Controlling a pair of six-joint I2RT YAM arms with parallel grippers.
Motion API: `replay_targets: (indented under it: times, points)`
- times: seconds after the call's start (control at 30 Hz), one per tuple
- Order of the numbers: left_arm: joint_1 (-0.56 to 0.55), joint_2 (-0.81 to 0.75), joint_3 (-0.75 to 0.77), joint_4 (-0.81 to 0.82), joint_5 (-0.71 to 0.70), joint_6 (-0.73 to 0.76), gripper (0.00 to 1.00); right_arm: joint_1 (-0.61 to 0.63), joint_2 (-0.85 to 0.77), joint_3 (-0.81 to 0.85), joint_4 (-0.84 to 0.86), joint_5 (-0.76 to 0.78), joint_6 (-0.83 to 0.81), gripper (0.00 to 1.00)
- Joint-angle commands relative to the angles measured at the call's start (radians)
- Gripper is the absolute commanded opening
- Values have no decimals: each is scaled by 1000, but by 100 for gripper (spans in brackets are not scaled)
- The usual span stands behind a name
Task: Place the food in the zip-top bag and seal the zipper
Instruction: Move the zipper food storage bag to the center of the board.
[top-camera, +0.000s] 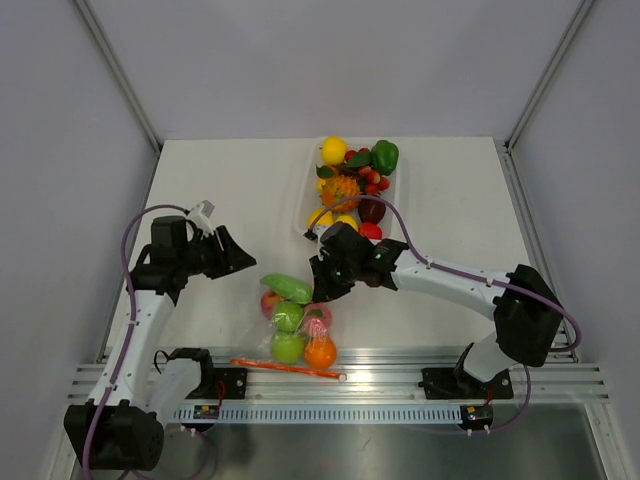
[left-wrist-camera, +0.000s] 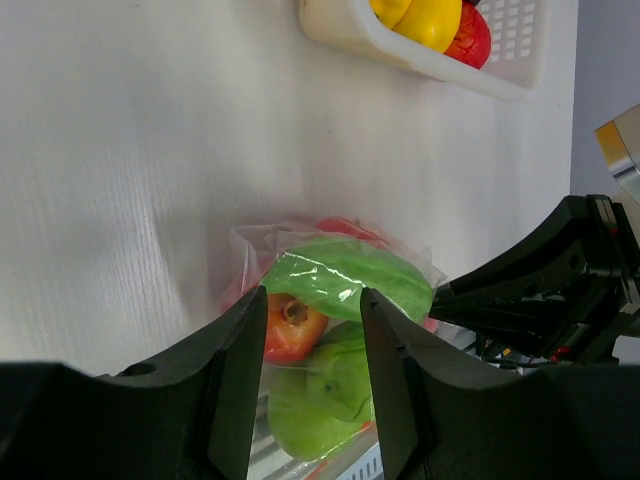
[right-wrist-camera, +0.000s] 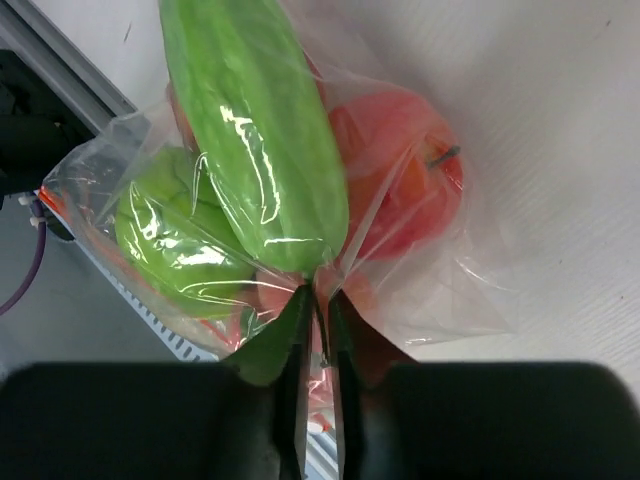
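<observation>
The clear zip-top bag (top-camera: 295, 320) lies near the table's front edge, holding several pieces of food: a long green vegetable (right-wrist-camera: 250, 110), a red apple (right-wrist-camera: 410, 170), a green apple (right-wrist-camera: 170, 230) and an orange (top-camera: 320, 352). Its orange-red zipper (top-camera: 288, 368) lies along the near side on the rail. My right gripper (right-wrist-camera: 318, 300) is shut on a fold of the bag's plastic at its far right side (top-camera: 318, 285). Just left of the bag, my left gripper (top-camera: 245, 262) stands open and apart from it; the bagged food (left-wrist-camera: 340, 275) shows between its fingers (left-wrist-camera: 313, 300).
A white tray (top-camera: 397, 195) at the back centre holds more food: a lemon, a green pepper, strawberries and others. In the left wrist view its corner (left-wrist-camera: 340, 30) shows, and the right arm (left-wrist-camera: 540, 290) is close on the right. The metal rail (top-camera: 400, 380) runs along the front.
</observation>
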Motion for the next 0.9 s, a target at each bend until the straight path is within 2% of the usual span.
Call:
replay_targets:
  times: [0.0,0.07,0.27,0.53,0.57,0.6,0.67,0.7,0.73,0.87]
  points:
    - [-4,8,36,49,12,-5,45,1,3,41,47,60,15,9]
    - [-4,17,44,60,12,-5,45,1,9,60,49,75,20,0]
    - [-4,39,62,72,1,-1,45,-8,46,152,49,186,28,0]
    - [-4,37,107,43,-19,20,45,-85,131,305,49,207,-41,0]
    - [-4,37,114,37,-27,24,45,-86,141,320,25,207,-63,4]
    - [-4,36,117,32,-30,27,46,-86,162,355,3,200,-75,28]
    - [-4,37,119,29,-30,28,47,-85,170,377,-38,192,-98,61]
    - [-4,36,120,29,-30,27,49,-86,167,380,-42,189,-100,72]
    - [-4,34,119,29,-30,28,50,-86,142,370,-43,198,-103,81]
    - [-4,29,134,26,-33,36,62,-86,55,334,-68,301,-97,91]
